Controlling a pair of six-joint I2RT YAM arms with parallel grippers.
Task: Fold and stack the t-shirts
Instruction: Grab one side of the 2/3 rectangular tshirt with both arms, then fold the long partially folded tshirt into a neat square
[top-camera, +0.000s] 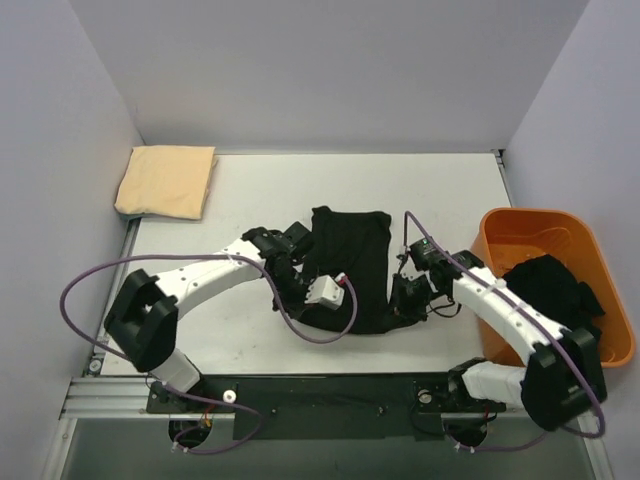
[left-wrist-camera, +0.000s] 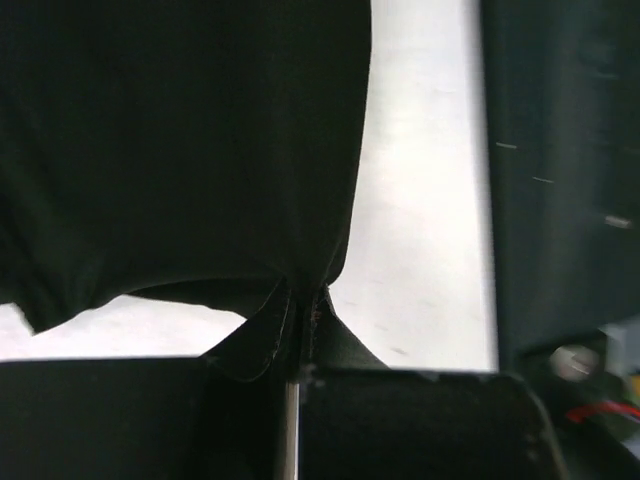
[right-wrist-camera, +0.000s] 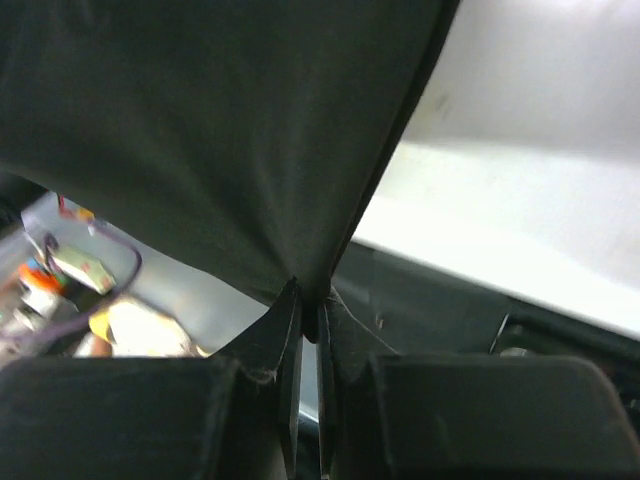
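Observation:
A black t-shirt (top-camera: 350, 262) lies in the middle of the table, folded into a tall narrow strip. My left gripper (top-camera: 297, 300) is shut on its near left edge; the left wrist view shows the black cloth (left-wrist-camera: 180, 150) pinched between the fingertips and stretched upward. My right gripper (top-camera: 400, 300) is shut on the near right corner; the right wrist view shows the cloth (right-wrist-camera: 220, 130) pinched and pulled taut. A folded pale yellow-tan t-shirt (top-camera: 167, 181) lies at the far left corner. Another black t-shirt (top-camera: 552, 285) sits bunched in the orange bin.
The orange plastic bin (top-camera: 520, 235) stands at the right edge of the table, beside my right arm. A purple cable loops from each arm. The white table (top-camera: 440, 190) is walled at the back and on both sides.

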